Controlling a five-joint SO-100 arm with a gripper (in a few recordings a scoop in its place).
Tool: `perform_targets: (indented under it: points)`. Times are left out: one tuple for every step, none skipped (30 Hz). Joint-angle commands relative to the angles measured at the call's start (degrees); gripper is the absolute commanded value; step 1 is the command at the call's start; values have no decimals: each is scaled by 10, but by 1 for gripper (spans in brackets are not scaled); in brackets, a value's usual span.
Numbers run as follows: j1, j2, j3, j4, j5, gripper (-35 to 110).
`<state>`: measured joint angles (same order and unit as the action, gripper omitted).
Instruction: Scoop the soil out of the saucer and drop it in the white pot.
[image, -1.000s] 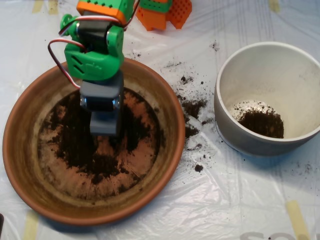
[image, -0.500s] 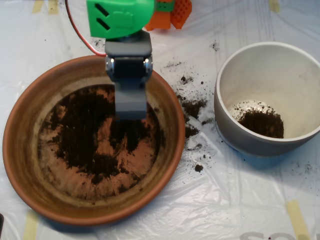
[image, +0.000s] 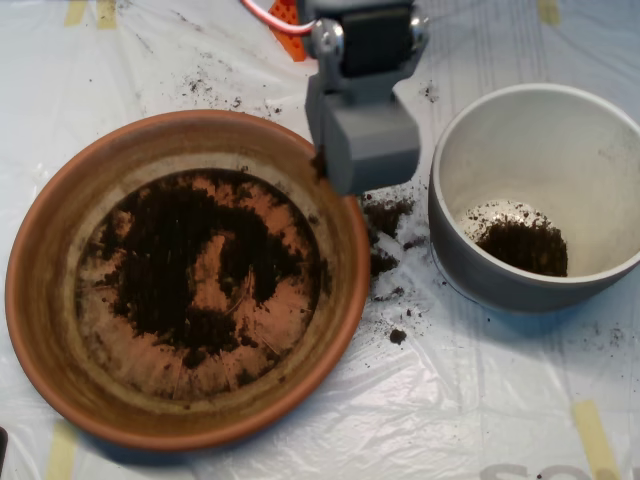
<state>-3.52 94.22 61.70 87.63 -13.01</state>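
Note:
The terracotta saucer (image: 40, 250) lies at the left, with dark soil (image: 165, 265) spread thinly over its floor and bare orange patches showing through. At the right stands the white pot (image: 530, 140) with a small heap of soil (image: 525, 245) on its bottom. My grey scoop (image: 365, 145) hangs raised over the saucer's upper right rim, in the gap between saucer and pot. Its two shells are shut, and dark crumbs show at its left edge. What is inside it is hidden.
Spilled soil crumbs (image: 385, 215) lie on the white plastic sheet (image: 450, 400) between saucer and pot, and more are scattered above the saucer (image: 210, 90). An orange printed part (image: 285, 14) sits at the top edge behind the arm.
The scoop rose out of the middle of the saucer and swung right toward the pot. It left a bare streak in the soil where it had been.

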Motion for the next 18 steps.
perform_targets:
  points:
    - [-64, -18, -96, 25, 4, 0]
    - [-83, -33, -112, 32, 5, 0]
    - [-100, -53, -134, 40, 5, 0]
    - [-117, -73, -156, 47, 4, 0]
    - [-132, -96, -181, 56, 4, 0]
    - [-146, -121, -209, 67, 3, 0]
    - [-158, -147, -236, 77, 2, 0]
    - [-169, -169, -258, 83, 4, 0]
    - [-178, -189, -277, 90, 4, 0]
    - [-186, -203, -288, 91, 6, 0]
    - [-195, -214, -299, 96, 9, 0]
    - [-202, -223, -308, 101, 11, 0]
    - [-208, -229, -316, 106, 13, 0]
    - [-213, -233, -320, 113, 14, 0]
    - [-216, -234, -320, 117, 15, 1]
    - [-217, -234, -320, 122, 15, 6]
    - [-218, -234, -320, 128, 13, 10]
    - [-218, -233, -319, 134, 11, 12]
